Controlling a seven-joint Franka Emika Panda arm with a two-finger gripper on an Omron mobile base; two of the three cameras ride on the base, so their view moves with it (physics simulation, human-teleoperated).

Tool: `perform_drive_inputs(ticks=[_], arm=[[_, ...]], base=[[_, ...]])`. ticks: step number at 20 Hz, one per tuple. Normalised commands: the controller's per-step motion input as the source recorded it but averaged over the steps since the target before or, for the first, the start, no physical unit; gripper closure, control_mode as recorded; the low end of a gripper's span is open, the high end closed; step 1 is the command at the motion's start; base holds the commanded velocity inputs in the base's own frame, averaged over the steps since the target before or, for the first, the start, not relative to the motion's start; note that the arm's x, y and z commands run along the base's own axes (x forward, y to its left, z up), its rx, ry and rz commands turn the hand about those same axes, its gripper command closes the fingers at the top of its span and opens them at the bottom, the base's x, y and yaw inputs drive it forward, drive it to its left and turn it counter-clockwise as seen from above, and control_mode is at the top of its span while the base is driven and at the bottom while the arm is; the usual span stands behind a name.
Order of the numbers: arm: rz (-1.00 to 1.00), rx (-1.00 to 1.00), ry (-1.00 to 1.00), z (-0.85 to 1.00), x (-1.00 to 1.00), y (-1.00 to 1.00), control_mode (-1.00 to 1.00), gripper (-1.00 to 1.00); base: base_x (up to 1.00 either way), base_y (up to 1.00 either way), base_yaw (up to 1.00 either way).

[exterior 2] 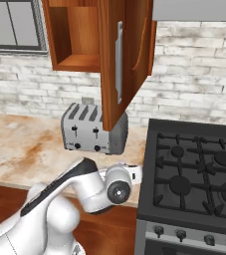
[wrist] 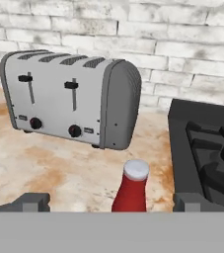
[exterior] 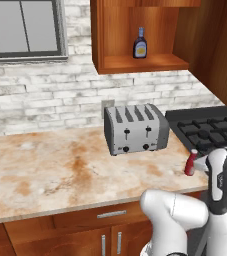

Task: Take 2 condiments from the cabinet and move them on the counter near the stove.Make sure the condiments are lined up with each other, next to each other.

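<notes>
So the red squeeze bottle with the white cap (wrist: 132,188) is standing upright on the beige-and-orange mottled marble-look counter (exterior: 60,165), right in the strip between the silver four-slot toaster (exterior: 135,129) and the black gas stove with cast-iron grates (exterior: 207,127), closer to the stove's edge than to the toaster and a bit in front of the toaster's face. In the hand view the two-finger gripper (wrist: 111,201) has its dark fingertips (wrist: 32,201) spread wide, one on either side of the bottle with clear gaps, so it's open around it and not squeezing anything. In the left base view you can see the red bottle poking out just beside the white arm's wrist near the stove's front corner. The other condiment, the dark purple-brown bottle with the yellow label and bluish cap (exterior: 140,44), is upright on the shelf of the reddish-brown wooden wall cabinet (exterior: 135,62), which hangs above and slightly behind the toaster. From the right base view the cabinet door (exterior 2: 124,64) is swung open out over the toaster.
</notes>
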Motion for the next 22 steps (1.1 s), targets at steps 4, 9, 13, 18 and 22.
perform_drive_inputs(ticks=[4,9,13,18,22], arm=[[0.02,0.00,0.00,0.64,-0.46,0.36,-1.00,-1.00],[0.00,0.00,-0.01,0.68,-0.19,0.49,-1.00,-1.00],[0.00,0.00,-0.01,0.71,-0.12,0.53,-1.00,-1.00],[0.00,0.01,0.02,0.89,-0.05,0.39,-1.00,-1.00],[0.00,0.01,0.03,0.88,0.00,0.37,-1.00,-1.00]], base=[[0.00,0.00,0.00],[0.00,0.00,0.00],[0.00,0.00,0.00],[0.00,0.00,0.00],[0.00,0.00,0.00]])
